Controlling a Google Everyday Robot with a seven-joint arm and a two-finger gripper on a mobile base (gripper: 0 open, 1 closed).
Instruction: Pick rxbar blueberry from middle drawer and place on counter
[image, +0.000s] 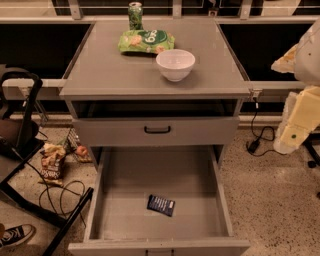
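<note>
Rxbar blueberry (161, 205) flat on middle drawer (135, 175) floor, well apart from hand (292, 134) at right edge, state indiscernible

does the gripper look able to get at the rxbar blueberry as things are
Probably yes: the middle drawer stands open and the rxbar blueberry lies alone on its floor, uncovered. The gripper is off at the right edge, beside the cabinet.

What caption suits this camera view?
Rxbar blueberry lies in the open middle drawer; gripper hangs right of the counter.

High front view, tilted down.
Close above wide gray metal drawer (150, 172), facing flat gray counter (110, 70); gripper (290, 134) at right edge.
</note>
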